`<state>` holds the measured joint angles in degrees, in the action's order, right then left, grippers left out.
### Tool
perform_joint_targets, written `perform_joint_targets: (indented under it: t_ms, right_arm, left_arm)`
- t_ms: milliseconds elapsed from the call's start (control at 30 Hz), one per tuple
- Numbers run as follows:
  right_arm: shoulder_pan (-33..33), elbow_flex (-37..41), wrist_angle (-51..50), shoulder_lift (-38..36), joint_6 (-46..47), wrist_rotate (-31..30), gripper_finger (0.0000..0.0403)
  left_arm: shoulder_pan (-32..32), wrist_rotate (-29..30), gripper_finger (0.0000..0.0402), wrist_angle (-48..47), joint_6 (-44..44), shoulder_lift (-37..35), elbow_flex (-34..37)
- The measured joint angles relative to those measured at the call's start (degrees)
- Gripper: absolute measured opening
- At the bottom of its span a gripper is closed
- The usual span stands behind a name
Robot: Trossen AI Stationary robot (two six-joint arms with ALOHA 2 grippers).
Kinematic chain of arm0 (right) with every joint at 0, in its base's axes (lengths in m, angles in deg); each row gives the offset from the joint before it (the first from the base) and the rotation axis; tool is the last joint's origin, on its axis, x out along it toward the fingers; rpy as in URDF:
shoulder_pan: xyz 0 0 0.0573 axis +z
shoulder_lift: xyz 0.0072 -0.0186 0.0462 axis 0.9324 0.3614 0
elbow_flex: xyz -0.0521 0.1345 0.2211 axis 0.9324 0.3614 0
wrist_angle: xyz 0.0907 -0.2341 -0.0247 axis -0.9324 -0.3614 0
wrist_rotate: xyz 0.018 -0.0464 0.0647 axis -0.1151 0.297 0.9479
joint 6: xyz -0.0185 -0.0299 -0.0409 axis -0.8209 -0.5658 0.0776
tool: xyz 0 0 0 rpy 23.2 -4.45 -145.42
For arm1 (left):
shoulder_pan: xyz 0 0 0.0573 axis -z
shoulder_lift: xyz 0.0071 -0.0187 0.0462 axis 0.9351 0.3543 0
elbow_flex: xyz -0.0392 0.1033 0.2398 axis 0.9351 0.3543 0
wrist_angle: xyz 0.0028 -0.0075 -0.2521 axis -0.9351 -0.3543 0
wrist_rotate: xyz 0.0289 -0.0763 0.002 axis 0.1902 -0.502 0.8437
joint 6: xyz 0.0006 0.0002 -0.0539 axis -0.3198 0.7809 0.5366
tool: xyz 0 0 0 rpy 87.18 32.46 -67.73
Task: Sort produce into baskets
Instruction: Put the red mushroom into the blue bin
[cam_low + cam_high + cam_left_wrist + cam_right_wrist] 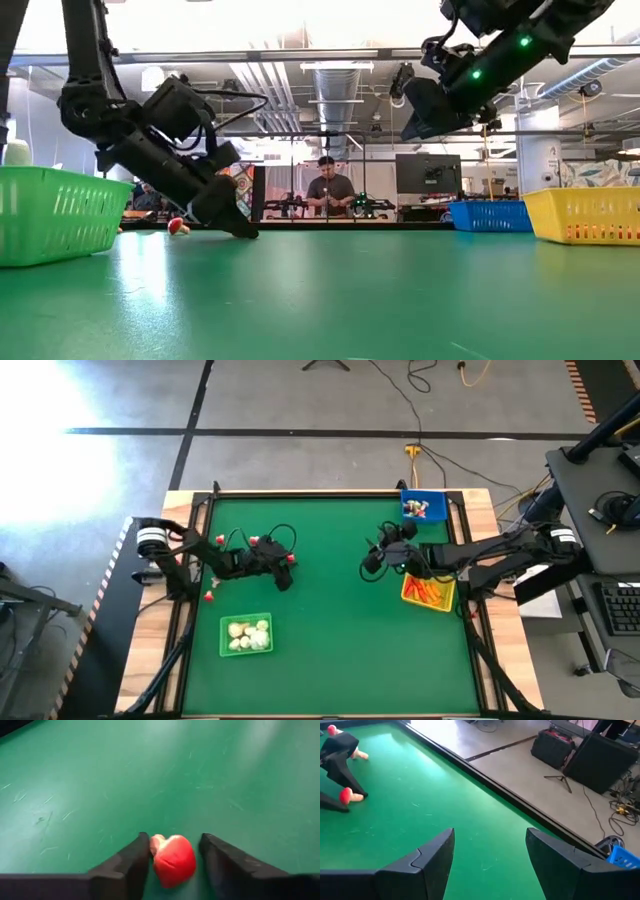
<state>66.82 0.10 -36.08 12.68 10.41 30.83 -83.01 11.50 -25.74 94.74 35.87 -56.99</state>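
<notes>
Red piece (pixel 173 860), between left tool (pixel 172 855) fingers

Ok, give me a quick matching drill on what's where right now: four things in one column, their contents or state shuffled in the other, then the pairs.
Things:
1. green basket
2. yellow basket
3. left claw
4. right claw

States:
A. open and empty, raised above the mat
B. holds whitish bulbs
C. down at the mat, fingers either side of a red piece
D. holds orange sticks

Pairs: 1-B, 2-D, 3-C, 4-A. The red piece lies between the left claw's fingers, which have not shut on it.
</notes>
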Motion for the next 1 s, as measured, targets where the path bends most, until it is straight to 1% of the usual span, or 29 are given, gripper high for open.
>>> perform_joint_targets:
  t_ms: [133, 200, 267, 333, 433, 500, 600, 667, 733, 800, 867, 967, 1000]
  right_arm:
    - [0.00, 0.01, -0.01, -0.02, -0.62, 0.05, 0.0235]
    - [0.00, 0.03, 0.04, -0.02, -0.71, 0.05, 0.0237]
    - [0.00, 0.02, 0.12, -0.02, -1.51, 0.10, 0.0239]
    - [0.00, 0.03, 0.15, -0.02, -2.57, 0.78, 0.0240]
    - [0.00, 0.03, 0.29, -0.02, -5.05, 4.17, 0.0238]
    - [0.00, 0.03, 0.33, -0.02, -8.60, 8.51, 0.0235]
    - [0.00, 0.71, 0.18, 0.20, -13.28, 19.58, 0.0232]
    - [0.00, 1.35, 0.17, 0.95, -14.44, 27.18, 0.0231]
    - [0.03, 1.91, 0.11, 2.42, -15.56, 32.12, 0.0232]
    - [0.00, 2.27, 0.33, 4.20, -16.29, 34.46, 0.0235]
    - [0.00, 2.52, 0.37, 6.61, -16.58, 35.07, 0.0238]
    - [-0.03, 2.53, 1.25, 10.57, -18.68, 35.18, 0.0243]
    - [-0.12, 2.54, 3.16, 12.10, -19.89, 35.18, 0.0244]
  left_arm:
    - [0.04, -0.48, 0.0096, 0.84, 0.37, 0.41, 0.02]
    - [0.01, -2.24, 0.0066, 0.88, 0.78, 0.26, -0.37]
    - [0.16, -4.79, 0.0041, 1.25, 1.57, 0.35, -1.48]
    - [1.09, -6.79, 0.0027, 1.35, 1.55, 0.98, -3.66]
    - [3.36, -10.31, 0.0024, 1.79, 1.01, 2.30, -7.89]
    - [4.70, -11.02, 0.0031, 2.45, 0.87, 4.53, -11.55]
    - [6.89, -11.05, 0.0040, 2.79, 0.42, 9.56, -16.98]
    - [7.83, -11.36, 0.0043, 3.26, 0.13, 13.08, -20.12]
    - [8.27, -11.34, 0.0044, 4.15, 0.10, 16.61, -22.80]
    - [8.65, -11.22, 0.0044, 6.29, 0.41, 19.40, -24.73]
    - [8.92, -11.74, 0.0046, 10.14, 1.21, 21.74, -25.43]
    - [8.94, -12.43, 0.0058, 12.98, 1.75, 22.68, -25.06]
    - [8.94, -12.88, 0.0066, 13.18, 1.82, 22.09, -24.27]
